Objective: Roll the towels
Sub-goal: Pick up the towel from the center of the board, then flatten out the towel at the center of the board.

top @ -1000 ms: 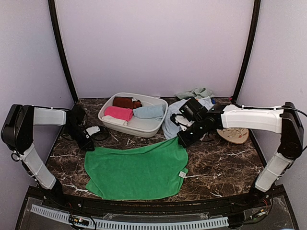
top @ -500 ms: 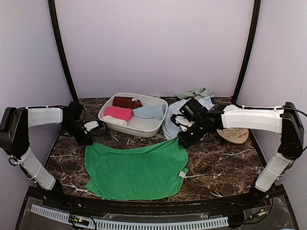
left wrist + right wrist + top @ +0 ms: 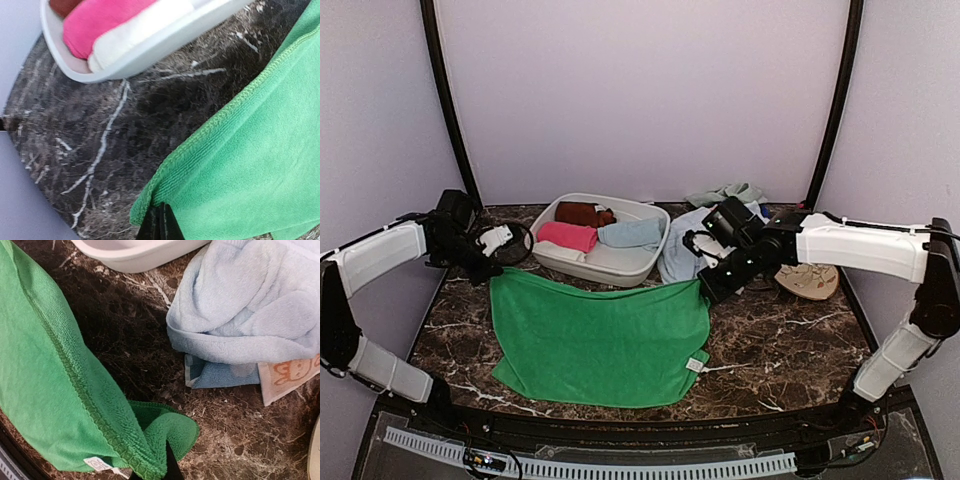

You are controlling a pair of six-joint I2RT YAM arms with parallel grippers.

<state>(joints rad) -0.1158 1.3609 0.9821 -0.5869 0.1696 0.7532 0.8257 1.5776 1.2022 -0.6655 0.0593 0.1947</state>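
Note:
A bright green towel [image 3: 600, 340] lies spread on the dark marble table, its far edge lifted a little. My left gripper [image 3: 492, 272] is shut on its far left corner; in the left wrist view the black fingertips [image 3: 161, 227] pinch the green towel's [image 3: 250, 160] hem. My right gripper [image 3: 705, 290] is shut on the far right corner, where the green towel [image 3: 65, 390] folds round the dark fingertip [image 3: 172, 467]. A pale blue towel [image 3: 682, 250] lies crumpled behind the right gripper, and the right wrist view shows this pale blue towel [image 3: 250, 305] too.
A white oval basin [image 3: 605, 262] at the back holds pink [image 3: 567, 236], brown [image 3: 582, 213] and blue [image 3: 632, 233] rolled towels. A grey-green cloth [image 3: 725, 193] lies at the back right. A tan disc [image 3: 808, 282] sits under the right arm. Purple walls enclose the table.
The left gripper has closed on the towel's far left corner and lifted it up. The right gripper has moved slightly back, and the towel's far edge is now pulled straight.

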